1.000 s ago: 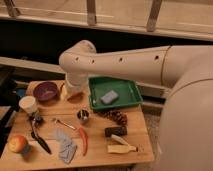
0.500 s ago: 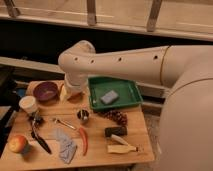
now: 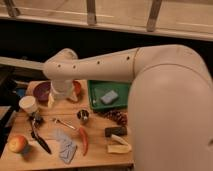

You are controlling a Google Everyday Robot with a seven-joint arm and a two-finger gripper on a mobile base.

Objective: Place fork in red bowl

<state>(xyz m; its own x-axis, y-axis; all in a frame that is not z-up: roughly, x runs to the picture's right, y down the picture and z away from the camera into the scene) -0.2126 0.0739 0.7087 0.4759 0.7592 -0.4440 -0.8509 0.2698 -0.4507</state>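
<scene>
The fork (image 3: 64, 123) is a thin silver utensil lying flat on the wooden table (image 3: 100, 155), left of a small metal cup. The red bowl (image 3: 77, 88) stands at the back of the table, and my wrist covers its left part. My gripper (image 3: 54, 99) hangs from the bent white arm (image 3: 100, 65) between the red bowl and the purple bowl (image 3: 41, 91), well above the table. It is open and holds nothing. It is well behind the fork.
A green tray (image 3: 95, 102) with a grey-blue sponge (image 3: 109, 96) sits right of the red bowl. A white cup (image 3: 28, 104), a black-handled tool (image 3: 39, 136), an apple (image 3: 17, 144), a grey cloth (image 3: 65, 148), a red chili (image 3: 83, 141) and the metal cup (image 3: 83, 115) lie around the fork.
The arm's bend and the gripper have shifted left and slightly down, toward the purple bowl. Nothing on the table has moved.
</scene>
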